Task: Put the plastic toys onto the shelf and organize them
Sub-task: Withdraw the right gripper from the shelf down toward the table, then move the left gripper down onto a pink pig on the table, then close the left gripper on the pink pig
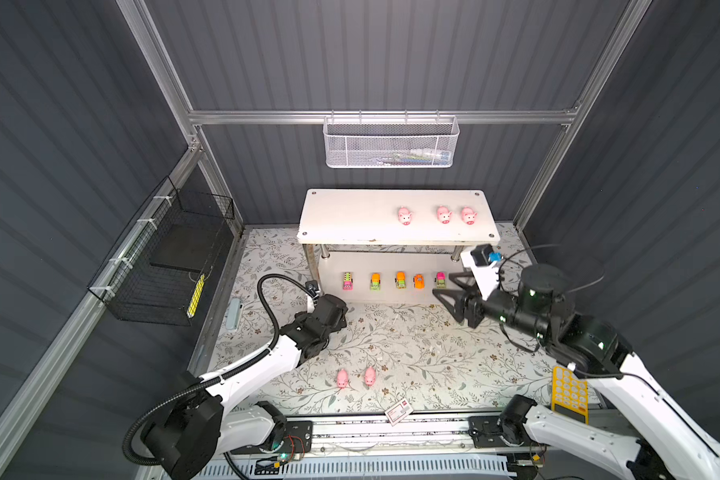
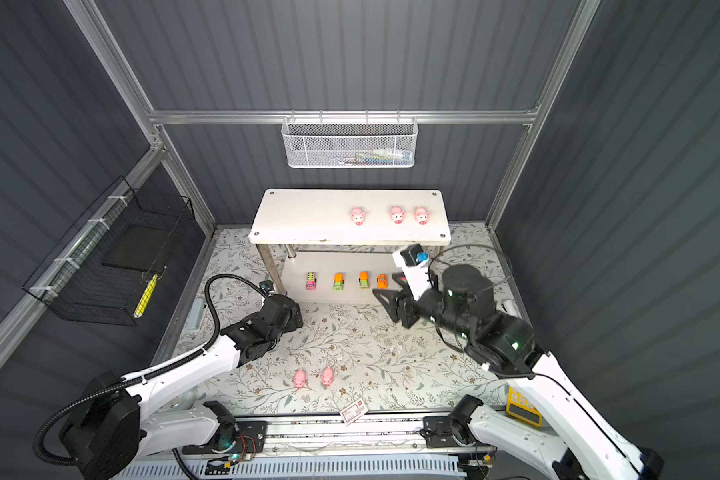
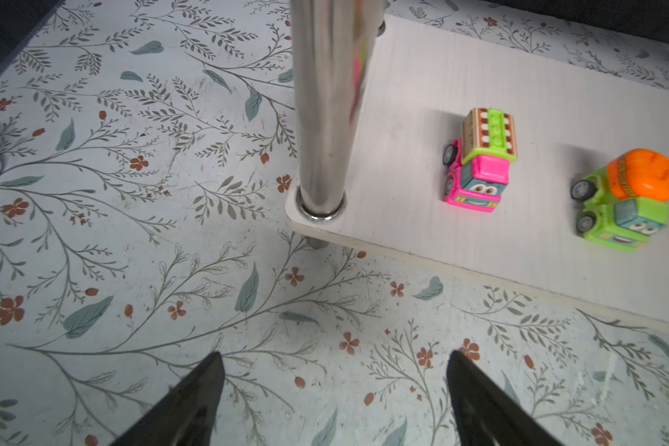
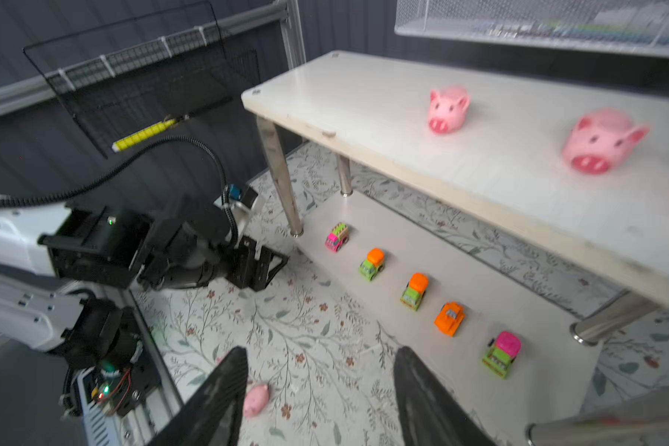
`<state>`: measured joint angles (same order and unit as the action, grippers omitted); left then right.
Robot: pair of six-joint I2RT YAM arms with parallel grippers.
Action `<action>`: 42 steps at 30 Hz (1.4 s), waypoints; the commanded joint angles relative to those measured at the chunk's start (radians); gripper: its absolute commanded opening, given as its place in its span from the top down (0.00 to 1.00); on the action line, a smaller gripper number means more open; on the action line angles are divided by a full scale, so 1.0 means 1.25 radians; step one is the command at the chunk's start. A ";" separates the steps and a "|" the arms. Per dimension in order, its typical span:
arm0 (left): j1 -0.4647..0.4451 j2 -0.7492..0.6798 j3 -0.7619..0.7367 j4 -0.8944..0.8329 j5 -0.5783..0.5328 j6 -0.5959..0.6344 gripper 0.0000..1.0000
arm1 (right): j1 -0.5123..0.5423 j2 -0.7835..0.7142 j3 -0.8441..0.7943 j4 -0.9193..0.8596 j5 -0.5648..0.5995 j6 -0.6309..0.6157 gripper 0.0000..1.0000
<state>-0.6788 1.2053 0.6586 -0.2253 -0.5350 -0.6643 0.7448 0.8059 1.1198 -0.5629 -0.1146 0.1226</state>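
Shelf: I see the shelf (image 1: 350, 216), two white boards with rounded corners on shiny posts, at the back of the floral worktop (image 1: 391, 353).
Cars: five small cars (image 1: 400, 280) in orange, lime green and pink stand in a row on the lower board (image 1: 387, 266), fronts toward the near edge.
Pigs placed: three shelved pigs (image 1: 444, 214), pink with darker snouts, sit on the right half of the top board, two close together and one apart to their left.
Pigs left: two loose pigs (image 1: 342, 378) lie side by side, not touching, on the worktop near its front edge.
Right pincer (image 4: 321, 353): its jaws are apart with nothing between them. It hovers high in front of the right part of the shelf, above the level of the top board and well apart from the loose pigs.
Left pincer (image 3: 335, 363): its jaws are spread wide and empty over the worktop, near the front left post (image 3: 325, 116). The pink-cab car (image 3: 476, 170) stands just past that post.
Around: a red-and-white card (image 1: 398, 412) lies at the front edge near the loose pigs, and a yellow pad (image 1: 569, 392) lies under my right arm. A white mesh basket (image 1: 389, 143) hangs on the back rail and a black wire basket (image 1: 163, 266) on the left wall.
In the way: the top board overhangs the back of the lower board.
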 commanded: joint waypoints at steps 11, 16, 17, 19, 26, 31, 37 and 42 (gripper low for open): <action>-0.054 -0.084 -0.086 -0.139 0.210 -0.200 0.14 | 0.068 -0.077 -0.431 0.198 -0.036 0.225 0.38; -0.141 -0.072 -0.083 -0.185 0.197 -0.265 0.12 | 0.068 0.013 -0.492 0.305 -0.052 0.235 0.38; -0.148 -0.072 -0.090 -0.185 0.204 -0.275 0.12 | 0.068 0.030 -0.496 0.319 -0.058 0.234 0.38; -0.159 -0.077 -0.109 -0.185 0.218 -0.297 0.12 | 0.068 0.066 -0.496 0.336 -0.072 0.230 0.38; -0.206 -0.112 -0.143 -0.219 0.244 -0.346 0.16 | 0.066 0.126 -0.500 0.354 -0.078 0.220 0.38; -0.253 -0.089 -0.130 -0.229 0.242 -0.355 0.18 | 0.061 0.156 -0.503 0.370 -0.081 0.224 0.38; -0.306 -0.043 -0.101 -0.260 0.223 -0.379 0.25 | 0.056 0.169 -0.508 0.376 -0.087 0.226 0.38; -0.323 -0.017 -0.095 -0.257 0.217 -0.390 0.34 | 0.050 0.173 -0.518 0.383 -0.091 0.228 0.38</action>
<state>-1.0729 1.1641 0.5117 -0.5095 -0.2466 -1.1278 0.8127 1.0172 0.4858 -0.1024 -0.2173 0.4015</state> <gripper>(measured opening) 0.679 0.622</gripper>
